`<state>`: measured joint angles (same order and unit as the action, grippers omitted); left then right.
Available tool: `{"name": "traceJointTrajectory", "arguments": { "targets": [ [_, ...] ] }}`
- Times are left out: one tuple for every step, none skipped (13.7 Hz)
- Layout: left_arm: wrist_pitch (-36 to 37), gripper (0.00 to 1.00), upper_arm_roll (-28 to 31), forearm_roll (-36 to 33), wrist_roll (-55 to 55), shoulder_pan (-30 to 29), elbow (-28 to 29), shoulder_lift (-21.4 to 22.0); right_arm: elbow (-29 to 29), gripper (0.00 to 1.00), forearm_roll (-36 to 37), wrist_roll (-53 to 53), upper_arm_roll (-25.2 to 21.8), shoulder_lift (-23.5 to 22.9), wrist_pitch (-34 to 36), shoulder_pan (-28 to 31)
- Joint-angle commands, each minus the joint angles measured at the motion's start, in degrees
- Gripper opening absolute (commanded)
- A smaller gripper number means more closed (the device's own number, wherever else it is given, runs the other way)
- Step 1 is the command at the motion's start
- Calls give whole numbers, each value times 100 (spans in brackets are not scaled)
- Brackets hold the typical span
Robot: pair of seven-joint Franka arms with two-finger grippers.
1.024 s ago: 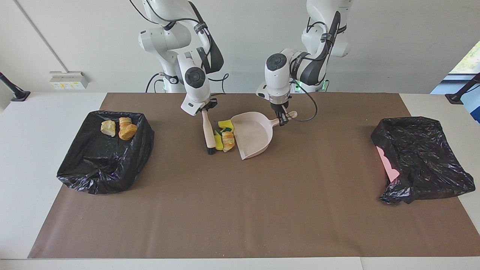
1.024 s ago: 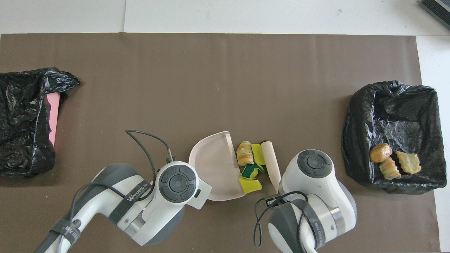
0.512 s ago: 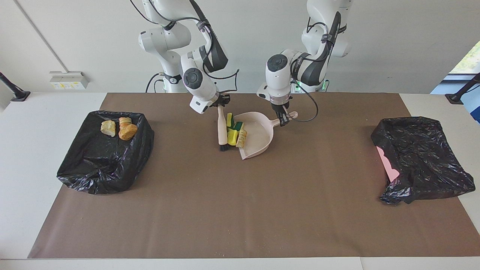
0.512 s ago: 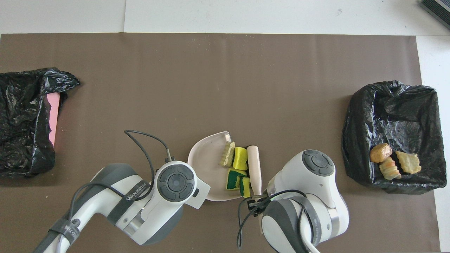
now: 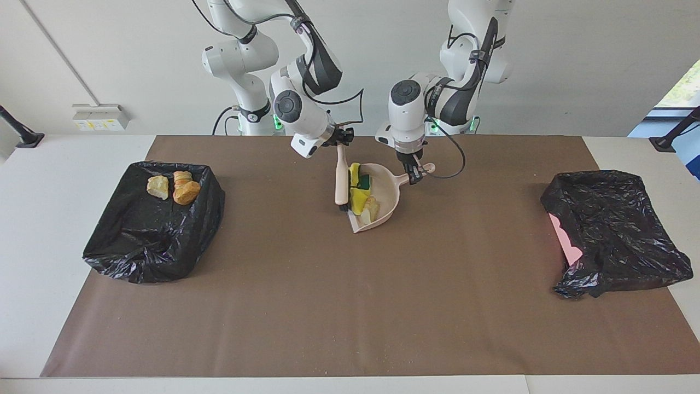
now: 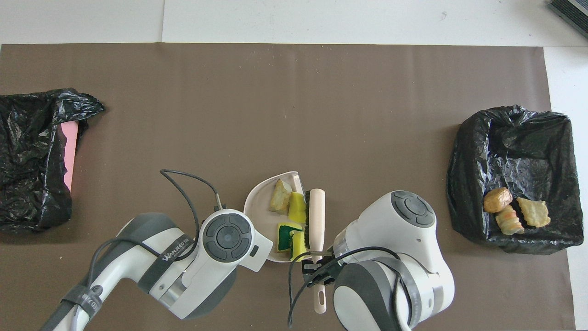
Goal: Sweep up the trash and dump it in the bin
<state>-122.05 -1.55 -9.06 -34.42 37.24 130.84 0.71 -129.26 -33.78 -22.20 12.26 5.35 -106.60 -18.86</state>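
Right end effector [image 5: 339, 143] clamped on the brush [image 5: 342, 183] handle, over the dustpan mouth. Left end effector [image 5: 414, 174] clamped on the dustpan [image 5: 385, 194] handle, nearest the robots along with the brush

Change over the last second: brush has swept sideways toward the left arm's end, from standing apart from the pan with scraps between, to hard against the pan lip. Pan still looks flat at the mouth edge now, unchanged in the facing view

Result: the loose trash is in the pan. Yellow sponge bits [image 6: 297, 208], the green-backed one [image 6: 287, 230] and the pale roll [image 6: 279, 201] all sit inside the pan wall, none visible on the brown mat [image 5: 350, 306] beside it. Brush bristles touching or just beside the sponge pieces, acting as a gate

Farther out toward the right arm's end: black-lined bin [image 5: 150, 241] with three crusty lumps [image 5: 174, 187] already in it. Second black-lined bin [image 5: 618, 235] at the left arm's end, pink wall showing, contents can't tell

Judgement: sweep step for this batch done, next is lift and carry the pan to a bin and tip. Risk: sponge bits are light and sit near the lip, could roll out if the pan tilts mouth-down once the brush comes away
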Motion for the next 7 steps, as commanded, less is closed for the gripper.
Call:
{"name": "traceJointTrajectory", "arguments": {
  "targets": [
    [-161,0,-12,-96,-47,-190,214,114,539,0,938,-1142,39,300,917,102],
    [-161,0,-12,-96,-64,-269,188,97,647,0,1361,-1425,57,283,1192,33],
    [-170,0,-12,-96,-125,-287,162,79,570,0,1653,-1384,57,361,1246,23],
    [-161,0,-4,-96,-239,-296,144,79,412,0,1917,-1192,57,440,1282,41],
    [-161,0,-4,-96,-310,-349,135,61,289,0,2146,-825,49,510,1300,102],
    [-161,0,-12,-96,-319,-453,74,0,209,0,2270,-586,22,537,1308,146],
    [-170,0,-12,-88,-319,-472,65,-18,182,0,2332,-558,31,537,1300,233]
  ]
}}
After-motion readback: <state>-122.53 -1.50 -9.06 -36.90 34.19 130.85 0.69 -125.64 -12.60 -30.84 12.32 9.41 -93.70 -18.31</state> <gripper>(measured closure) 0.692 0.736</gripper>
